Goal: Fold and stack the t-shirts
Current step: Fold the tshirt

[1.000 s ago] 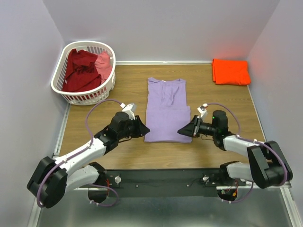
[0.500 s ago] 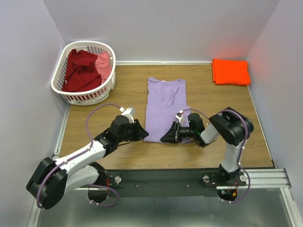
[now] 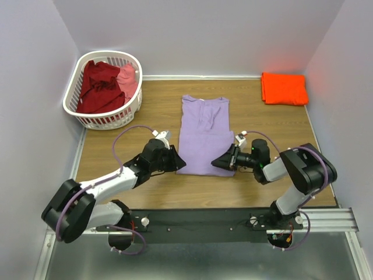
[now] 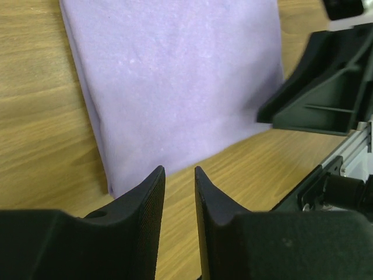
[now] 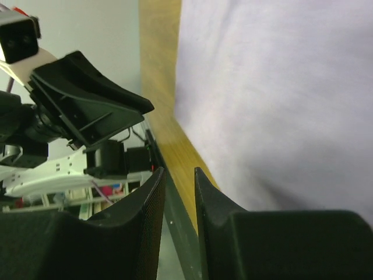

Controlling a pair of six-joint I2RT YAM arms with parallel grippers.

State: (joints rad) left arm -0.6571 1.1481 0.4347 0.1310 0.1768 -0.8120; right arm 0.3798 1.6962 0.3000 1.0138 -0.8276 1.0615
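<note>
A lavender t-shirt (image 3: 203, 131), folded into a narrow strip, lies flat mid-table, collar to the far side. My left gripper (image 3: 180, 164) sits low at its near left corner, jaws a narrow gap apart and empty; in the left wrist view the gripper (image 4: 179, 170) is just short of the shirt's (image 4: 175, 76) near edge. My right gripper (image 3: 217, 164) is at the near right corner, also slightly open and empty (image 5: 179, 172), its tips over the shirt (image 5: 280, 87). An orange t-shirt (image 3: 284, 88) lies folded at the far right. Dark red (image 3: 99, 87) and pink (image 3: 128, 79) shirts lie in the basket.
The white slotted laundry basket (image 3: 74, 93) stands at the far left corner. Walls close the table on the left, back and right. The black rail with the arm bases (image 3: 204, 220) runs along the near edge. The two grippers face each other across the shirt's near end.
My right gripper swung left over the shirt's near edge, then drew back a little to the right. My left gripper edged slightly closer to the shirt's near left corner. The shirt has not moved.
</note>
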